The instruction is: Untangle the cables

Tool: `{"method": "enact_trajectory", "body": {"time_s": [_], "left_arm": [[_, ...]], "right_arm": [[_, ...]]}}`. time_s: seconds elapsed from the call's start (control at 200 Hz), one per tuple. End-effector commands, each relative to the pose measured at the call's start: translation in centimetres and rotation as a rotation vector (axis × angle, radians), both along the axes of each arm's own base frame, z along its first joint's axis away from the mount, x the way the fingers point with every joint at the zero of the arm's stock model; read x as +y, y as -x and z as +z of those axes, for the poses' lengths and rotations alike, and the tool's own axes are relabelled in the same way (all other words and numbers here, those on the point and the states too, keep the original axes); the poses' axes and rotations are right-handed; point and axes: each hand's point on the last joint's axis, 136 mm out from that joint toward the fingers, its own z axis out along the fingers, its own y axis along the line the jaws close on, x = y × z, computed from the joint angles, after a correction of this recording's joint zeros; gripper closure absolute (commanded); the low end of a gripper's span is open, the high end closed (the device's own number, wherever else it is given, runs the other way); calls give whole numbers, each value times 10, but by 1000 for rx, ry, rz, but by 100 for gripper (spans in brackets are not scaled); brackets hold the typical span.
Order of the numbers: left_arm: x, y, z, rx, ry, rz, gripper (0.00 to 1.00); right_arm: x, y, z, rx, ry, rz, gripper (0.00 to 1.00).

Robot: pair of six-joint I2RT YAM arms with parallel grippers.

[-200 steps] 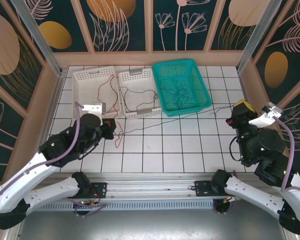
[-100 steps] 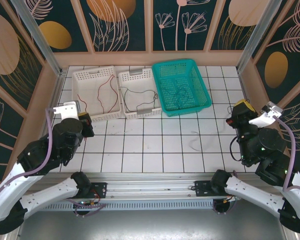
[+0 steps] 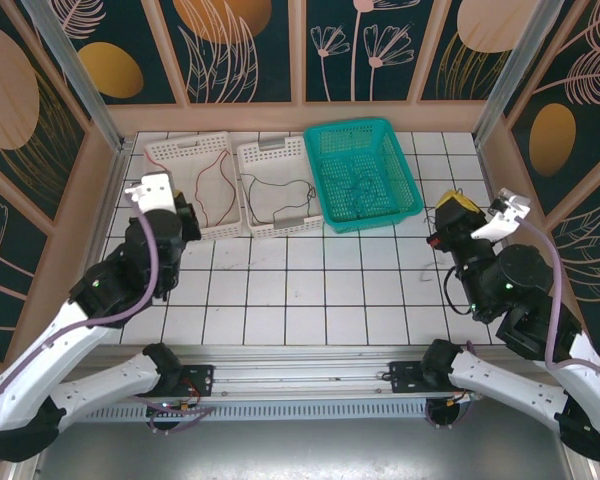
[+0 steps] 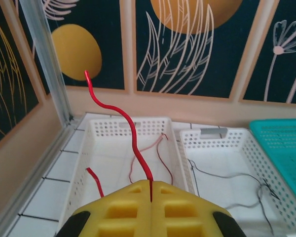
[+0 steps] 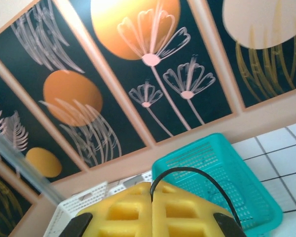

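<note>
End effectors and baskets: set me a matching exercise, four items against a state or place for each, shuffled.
Items
1. left end effector
2. right end effector
3. left white basket
4. teal basket

States or places
A. shut on a black cable
B. a loose red wire lies inside
C. shut on a red cable
D. rightmost of the three baskets

Pairs: 1-C, 2-A, 3-B, 4-D
</note>
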Motion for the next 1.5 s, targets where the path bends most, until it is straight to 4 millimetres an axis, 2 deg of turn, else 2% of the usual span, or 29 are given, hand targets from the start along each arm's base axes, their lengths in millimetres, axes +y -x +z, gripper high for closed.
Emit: {"method": "enact_trajectory", "body": {"time_s": [0.0,0.25,0.445,0.571,0.736,1.061,1.271,1.326,1.496], "left_arm": [[-5,-24,18,-74,-15,2,100],[15,-84,11,-80,85,16,100],[31,-129,-11,-73,179,4,100],[42,-152,-32,-58,226,13,100],[49,-177,-69,-14,250,23,100],[42,-210,-155,112,331,42,100],[39,-217,-203,199,348,58,100],[39,-218,-214,221,348,64,100],[35,-221,-230,251,362,58,100]], "right_arm": [[14,10,35,-87,-48,117,100],[41,11,51,-108,-34,230,100],[66,12,56,-115,-35,326,100],[81,13,55,-115,-36,387,100],[90,15,58,-127,-41,429,100],[100,24,72,-164,-70,511,100],[101,32,80,-188,-89,550,100],[103,34,82,-195,-94,564,100],[105,38,86,-213,-103,590,100]]}}
